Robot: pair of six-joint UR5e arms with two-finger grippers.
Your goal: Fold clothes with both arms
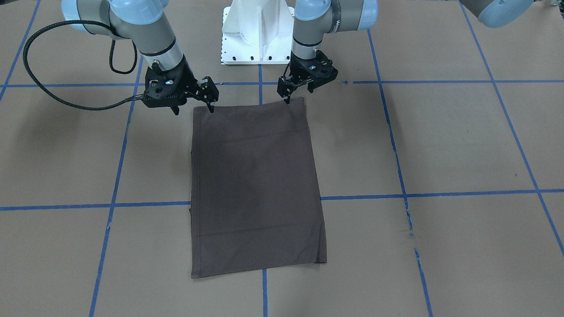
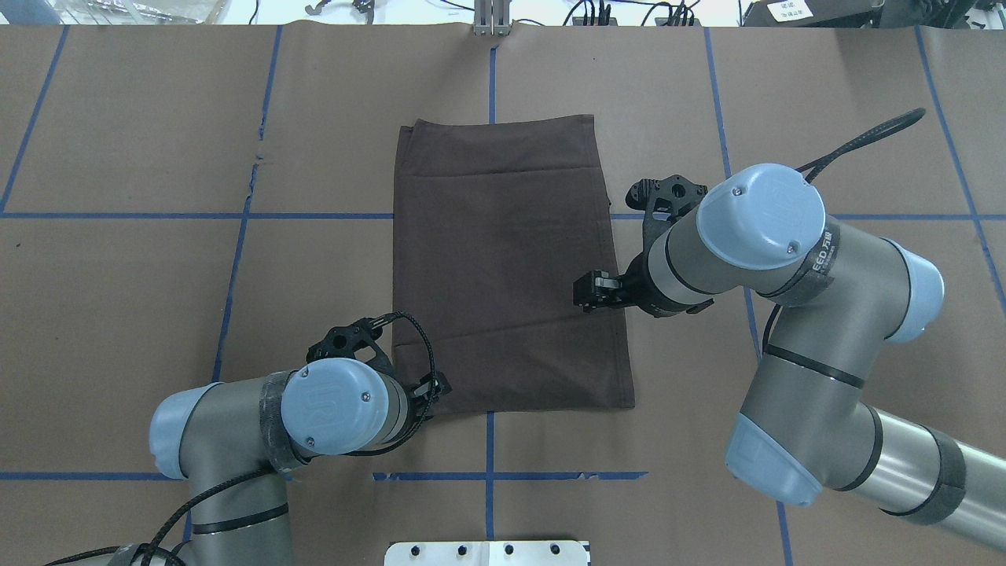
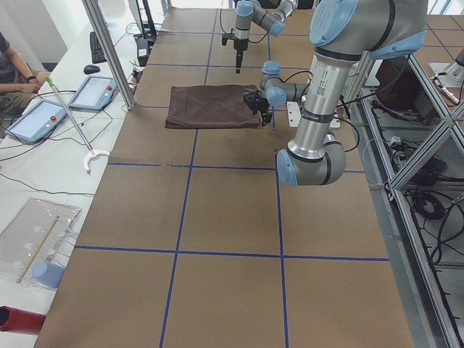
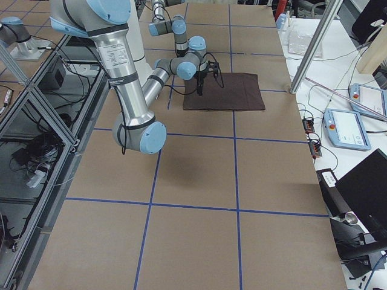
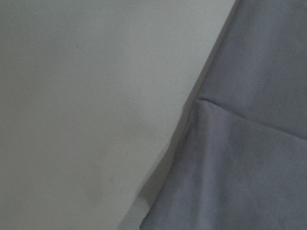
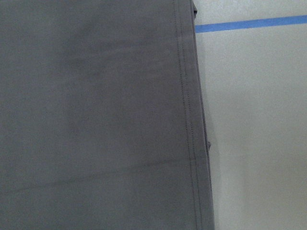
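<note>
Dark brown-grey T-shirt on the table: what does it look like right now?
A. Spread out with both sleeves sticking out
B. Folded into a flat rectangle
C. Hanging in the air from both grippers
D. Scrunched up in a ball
B: the dark brown-grey cotton T-shirt lies flat on the brown paper-covered table as a neat rectangle with straight edges, and no sleeves stick out.

4 ext. cams, 2 wrist close-ups
</note>
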